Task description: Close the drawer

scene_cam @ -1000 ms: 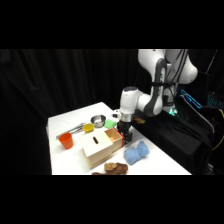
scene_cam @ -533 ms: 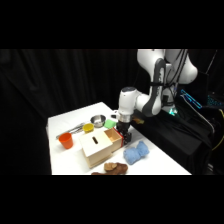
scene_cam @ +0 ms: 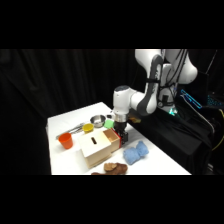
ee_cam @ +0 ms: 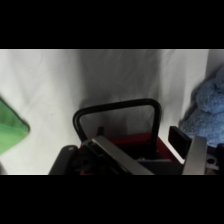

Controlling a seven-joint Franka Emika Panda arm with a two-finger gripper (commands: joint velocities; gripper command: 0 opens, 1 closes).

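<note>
Drawer (scene_cam: pixel 119 137) front sits at the gripper (scene_cam: pixel 121 134), finger state indeterminate; a square, steady push should seat it flush.

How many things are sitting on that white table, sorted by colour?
Orange: 1, cup
Yellow: 1, small bowl
Silver: 2, metal bowl and tongs
Tan: 1, wooden box, its drawer red-fronted
Blue: 1, cloth
Brown: 1, lumpy thing
Green: 1, block
Total: 8

I see a white table (scene_cam: pixel 65 150) with black curtains (scene_cam: pixel 60 80) hanging all around it, and the room behind is very dark.
</note>
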